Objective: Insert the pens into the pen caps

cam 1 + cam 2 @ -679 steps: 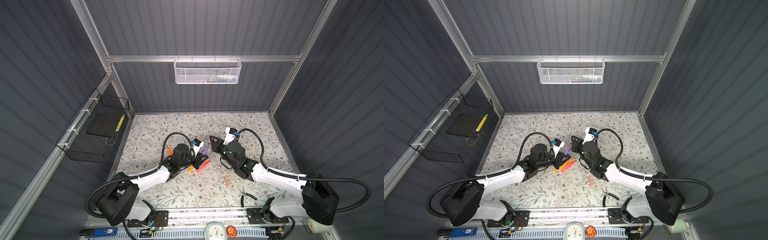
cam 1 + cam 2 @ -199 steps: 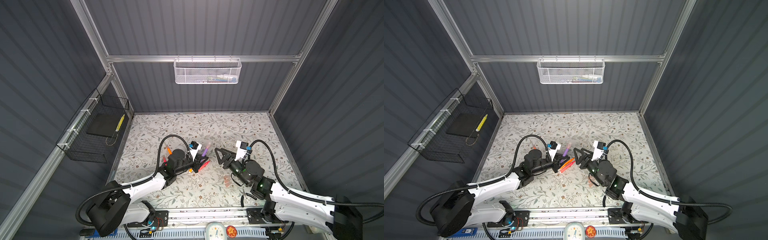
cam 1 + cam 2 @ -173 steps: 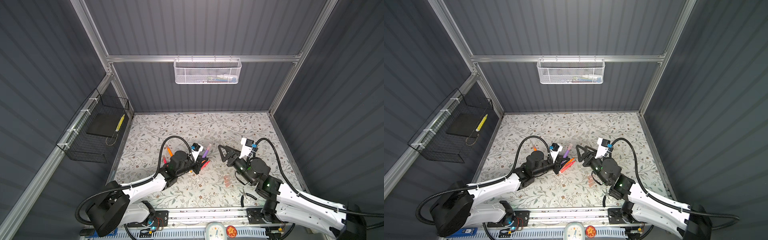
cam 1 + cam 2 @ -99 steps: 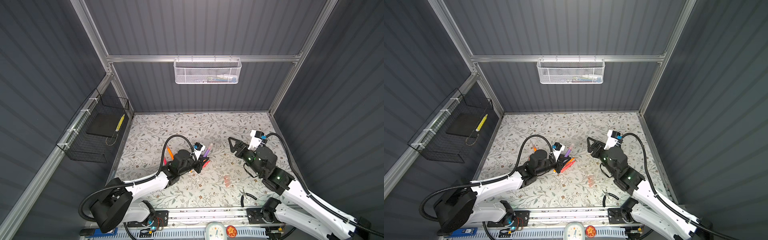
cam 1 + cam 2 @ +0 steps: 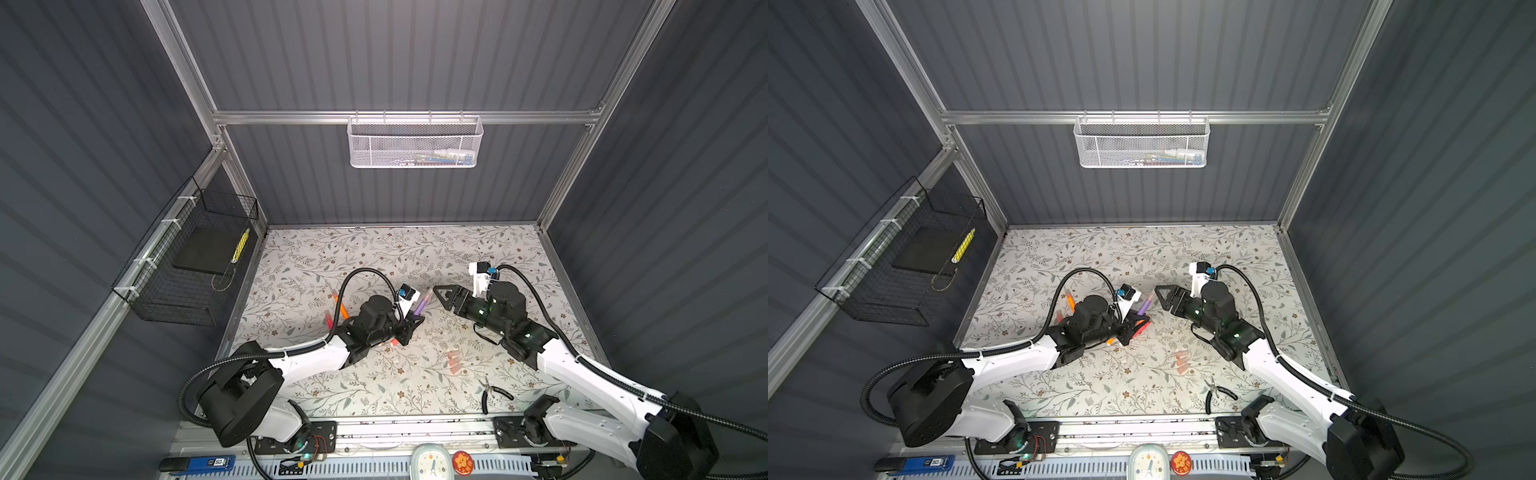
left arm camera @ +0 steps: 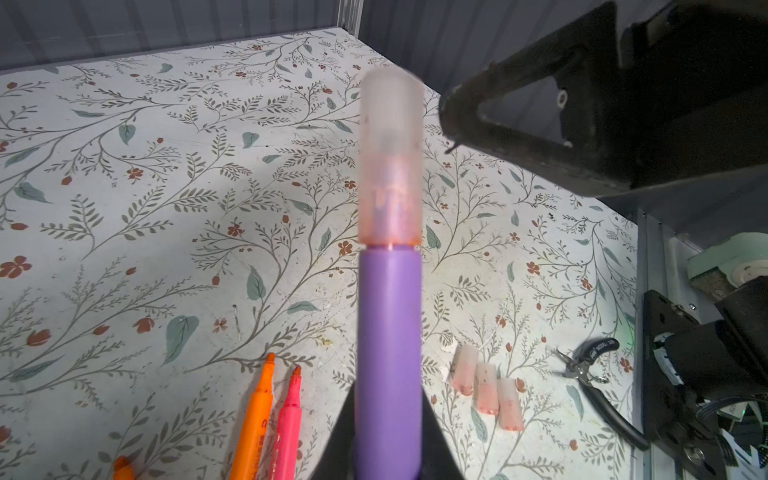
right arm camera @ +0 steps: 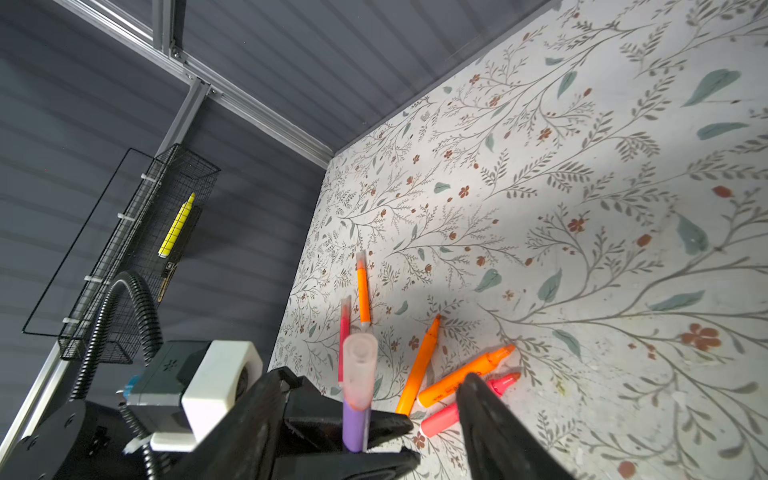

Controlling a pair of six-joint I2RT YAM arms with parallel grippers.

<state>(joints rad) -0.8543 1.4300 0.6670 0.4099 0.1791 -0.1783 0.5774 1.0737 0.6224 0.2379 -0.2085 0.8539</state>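
R claw point(image 5: 441, 293) is moving in on the purple pen point(image 6: 388, 353), jaws wide, empty. L claw point(image 5: 415, 323) is still clamping it over mid bench point(image 5: 374, 249), cap point(image 6: 390, 158) now on. Three caps point(image 6: 486, 386) are lying nr the front edge, so probably next pen's due.

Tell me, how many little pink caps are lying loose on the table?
3: the first cap, second cap and third cap lie side by side near the pliers. More may be hidden.
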